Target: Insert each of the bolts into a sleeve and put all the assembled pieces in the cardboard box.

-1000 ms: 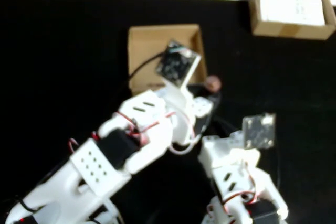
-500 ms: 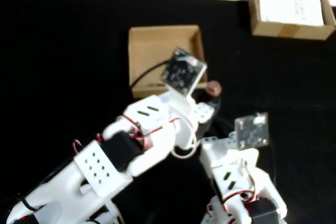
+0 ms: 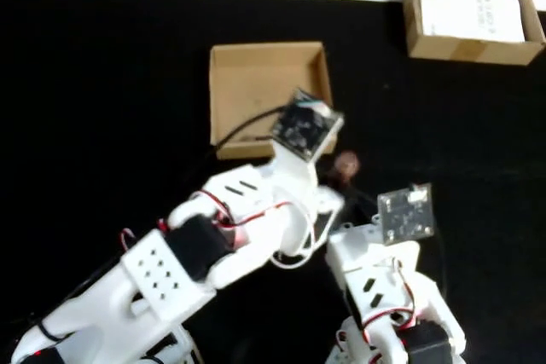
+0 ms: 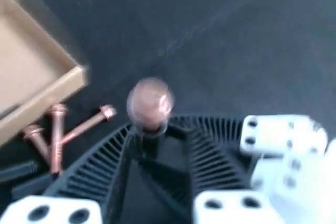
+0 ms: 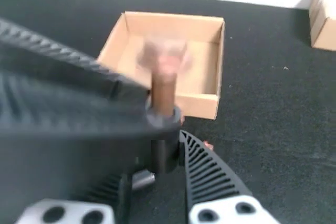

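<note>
One bolt [image 4: 149, 102] sticks up mid-frame from a sleeve [image 5: 164, 153] that the right gripper squeezes. The left gripper is opening.

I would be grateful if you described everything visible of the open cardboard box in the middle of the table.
The cardboard box is a shallow, open-topped tray of plain brown card with four low walls, sitting flat on the black table. Its visible floor holds one thin, dark piece by the near wall. Loose copper bolts lie just outside one corner.
</note>
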Tool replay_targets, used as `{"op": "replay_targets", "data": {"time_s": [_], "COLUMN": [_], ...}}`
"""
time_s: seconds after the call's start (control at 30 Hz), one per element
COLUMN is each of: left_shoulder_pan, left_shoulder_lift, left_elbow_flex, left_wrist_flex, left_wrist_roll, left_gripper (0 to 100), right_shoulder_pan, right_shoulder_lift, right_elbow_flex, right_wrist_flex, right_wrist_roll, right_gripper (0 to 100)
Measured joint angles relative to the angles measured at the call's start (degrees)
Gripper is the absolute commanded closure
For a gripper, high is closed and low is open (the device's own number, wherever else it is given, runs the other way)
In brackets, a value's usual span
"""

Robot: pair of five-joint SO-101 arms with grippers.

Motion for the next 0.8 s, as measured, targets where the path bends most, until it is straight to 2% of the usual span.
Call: {"op": "replay_targets", "data": {"time_s": [0.13,0.27,0.43,0.63,0.8], "left_shoulder_pan": [-0.1,-0.1,0.7,0.0,-7.6], "left_shoulder_lift": [-0.2,-3.3,-14.0,-28.3,-41.7], "left_elbow_flex": [-0.1,-0.1,0.0,2.6,10.5], "left_wrist_flex": [3.8,4.6,5.5,12.0,13.3], "left_wrist_roll": [0.1,0.1,-3.6,-11.6,-15.1], "left_gripper": [77,84,99,99,99], "right_shoulder_pan": [-0.2,2.9,8.6,10.5,11.6], "right_shoulder_lift": [-0.1,0.0,0.0,1.7,13.5], "right_elbow_flex": [-0.1,0.0,-0.6,-7.0,-20.3], "right_wrist_flex": [0.0,0.0,0.0,0.0,0.0], "right_wrist_roll": [0.1,0.1,-3.3,-9.1,-16.1], "right_gripper": [99.2,99.2,99.2,99.2,99.2]}}
